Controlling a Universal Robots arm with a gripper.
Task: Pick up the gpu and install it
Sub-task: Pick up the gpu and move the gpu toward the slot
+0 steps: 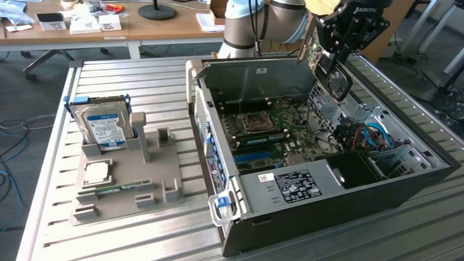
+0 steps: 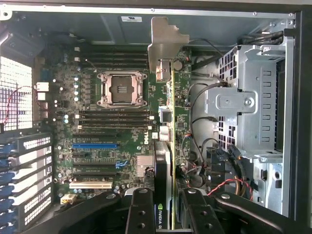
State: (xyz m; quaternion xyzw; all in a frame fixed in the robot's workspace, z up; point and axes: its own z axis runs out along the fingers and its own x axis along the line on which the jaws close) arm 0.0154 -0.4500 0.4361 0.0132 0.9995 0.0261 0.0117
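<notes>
Toward the tabletop [image 1: 108, 239] edge on the exterior view's left, a grey holder [image 1: 156, 174] carries a hard drive [image 1: 105, 122] and a memory stick [image 1: 116, 188]. The open computer case [image 1: 326, 212] lies to its right, motherboard [image 1: 268, 136] exposed. Above the case's far side, the tool [image 1: 337, 54] grips the gpu [image 1: 333, 76] edge-on, beside the drive cage [image 2: 243, 107] and loose cables [image 1: 370, 136].
</notes>
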